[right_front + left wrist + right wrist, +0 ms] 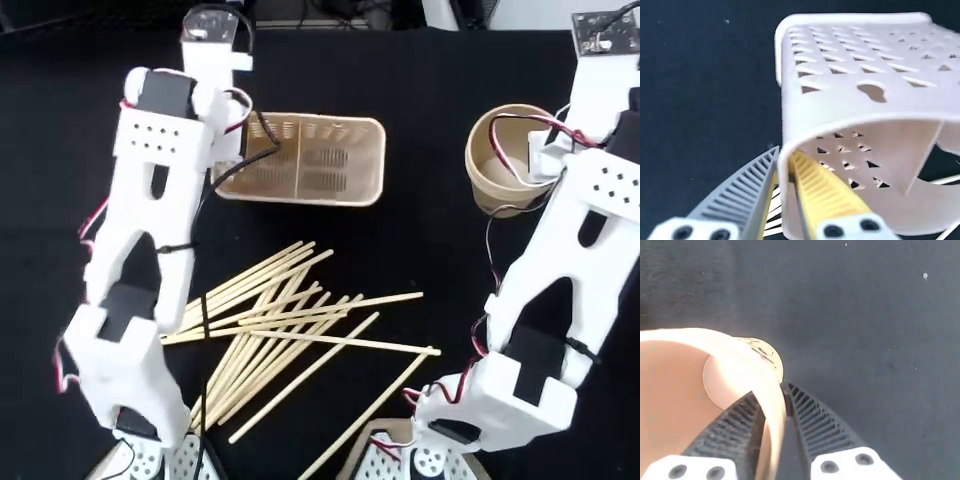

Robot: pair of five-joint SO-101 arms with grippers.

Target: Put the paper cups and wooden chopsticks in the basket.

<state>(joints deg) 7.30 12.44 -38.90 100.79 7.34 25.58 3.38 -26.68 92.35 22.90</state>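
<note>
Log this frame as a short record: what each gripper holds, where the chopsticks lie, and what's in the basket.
Left gripper: fingers shut on the basket wall
Right gripper: fingers shut on the cup wall, one inside, one outside
Chopsticks: loose pile on the table between the arms, near the basket
Basket contents: nothing seen inside
Task state: cup and chopsticks not yet in the basket
</note>
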